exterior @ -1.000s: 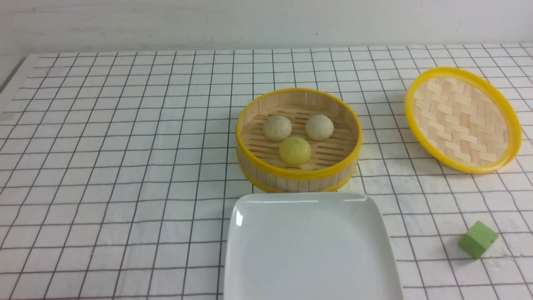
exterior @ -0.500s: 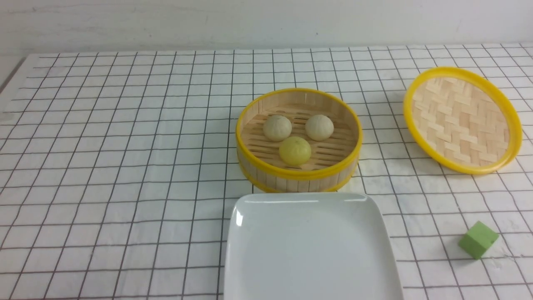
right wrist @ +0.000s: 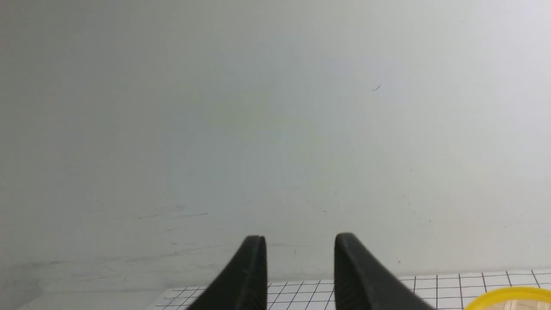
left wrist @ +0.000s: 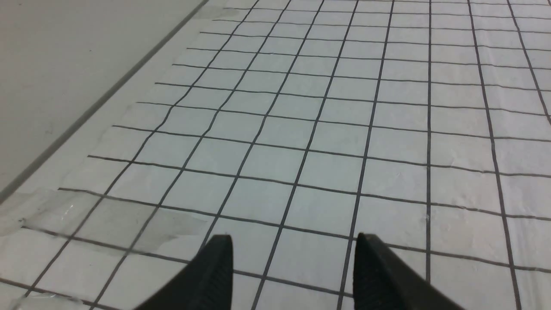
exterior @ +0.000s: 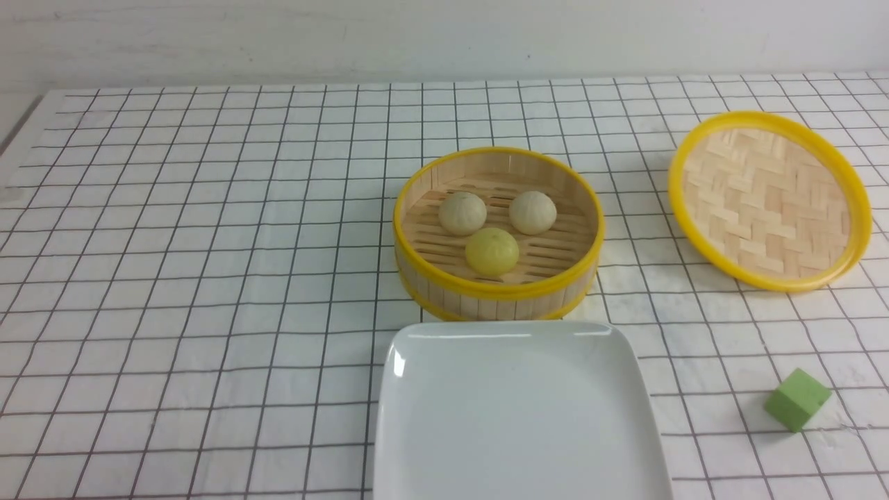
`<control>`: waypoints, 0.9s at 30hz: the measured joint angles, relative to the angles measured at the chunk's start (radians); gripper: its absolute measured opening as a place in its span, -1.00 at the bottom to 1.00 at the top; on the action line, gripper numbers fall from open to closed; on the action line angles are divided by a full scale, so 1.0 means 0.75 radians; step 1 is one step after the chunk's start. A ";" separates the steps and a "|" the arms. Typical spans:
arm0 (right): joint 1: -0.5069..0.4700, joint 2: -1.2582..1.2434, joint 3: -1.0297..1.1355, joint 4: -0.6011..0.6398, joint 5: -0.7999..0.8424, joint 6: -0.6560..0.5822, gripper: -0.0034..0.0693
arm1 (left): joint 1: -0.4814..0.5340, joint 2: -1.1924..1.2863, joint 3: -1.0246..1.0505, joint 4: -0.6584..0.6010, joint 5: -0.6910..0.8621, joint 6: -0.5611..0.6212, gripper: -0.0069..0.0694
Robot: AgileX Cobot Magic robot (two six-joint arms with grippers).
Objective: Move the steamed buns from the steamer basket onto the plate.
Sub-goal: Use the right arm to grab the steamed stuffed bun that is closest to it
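White wall (exterior: 444,35) behind blk-grid tablecloth (exterior: 173,278), even light.

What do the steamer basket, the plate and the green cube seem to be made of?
The steamer basket looks like bamboo: pale matt slats form wall and floor; its smooth yellow rims may be plastic or paint. The plate seems glazed ceramic, possibly melamine, given its glossy white highlights. The green cube is matt, perhaps foam or painted wood; I cannot tell which.

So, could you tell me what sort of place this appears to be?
Probably a robot test bench, not a kitchen: a grid-printed cloth taped down, a bare wall behind, and props like the steamer basket and green cube.
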 joint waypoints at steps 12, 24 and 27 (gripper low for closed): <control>0.000 0.000 0.000 0.000 0.030 0.000 -0.24 | 0.000 0.000 0.003 0.093 -0.006 -0.002 0.22; 0.000 0.000 0.000 0.000 0.142 0.000 -0.24 | 0.000 0.000 0.004 0.001 -0.489 -0.366 0.22; 0.000 0.000 0.000 0.000 0.219 0.000 -0.24 | 0.000 0.000 0.004 -0.004 -0.543 -0.508 0.22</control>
